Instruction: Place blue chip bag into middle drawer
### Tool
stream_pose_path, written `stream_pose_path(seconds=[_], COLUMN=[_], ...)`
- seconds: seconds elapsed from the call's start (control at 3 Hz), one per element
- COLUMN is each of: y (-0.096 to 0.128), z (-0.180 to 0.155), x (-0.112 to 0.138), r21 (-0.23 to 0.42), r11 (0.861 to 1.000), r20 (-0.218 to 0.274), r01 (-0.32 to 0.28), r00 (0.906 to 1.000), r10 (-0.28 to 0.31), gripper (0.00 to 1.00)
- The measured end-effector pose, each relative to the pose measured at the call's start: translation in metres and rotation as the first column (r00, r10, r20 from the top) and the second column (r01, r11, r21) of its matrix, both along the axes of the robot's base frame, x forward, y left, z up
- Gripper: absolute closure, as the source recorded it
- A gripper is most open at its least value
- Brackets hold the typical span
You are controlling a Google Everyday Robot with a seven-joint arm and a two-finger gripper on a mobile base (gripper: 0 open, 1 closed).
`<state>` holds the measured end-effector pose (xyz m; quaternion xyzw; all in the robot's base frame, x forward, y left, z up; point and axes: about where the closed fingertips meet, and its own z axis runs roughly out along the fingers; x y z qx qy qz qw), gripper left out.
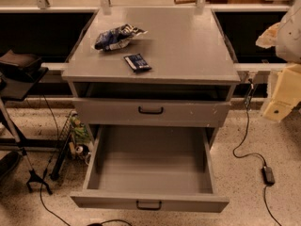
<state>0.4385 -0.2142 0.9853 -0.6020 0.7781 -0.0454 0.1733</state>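
The blue chip bag (pixel 116 36), crumpled shiny dark-blue foil with white patches, lies on the grey cabinet top (pixel 188 46) at the back left. The middle drawer (pixel 149 161) is pulled wide open below; its plain grey inside holds nothing and its small black handle (pixel 148 205) faces me. My gripper (pixel 281 91) shows as pale cream and white parts at the right edge of the view. It is beside and to the right of the cabinet, far from the bag, and holds nothing that I can see.
A small flat dark-blue packet (pixel 137 62) lies on the top near the front. The upper drawer front (pixel 150 110) is closed. A black cable and adapter (pixel 268 174) lie on the floor at right. A black stand (pixel 19 74) and clutter are at left.
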Motion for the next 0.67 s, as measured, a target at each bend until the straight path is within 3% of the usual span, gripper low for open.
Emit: stream_pose_path(seconds=[0.67], y=[0.0008], z=[0.0050], x=[-0.0017], r21=[0.015], r11=[1.000], r20=[0.025], r01=[-0.004], r00=[0.9997], r10=[0.004], gripper=[0.00])
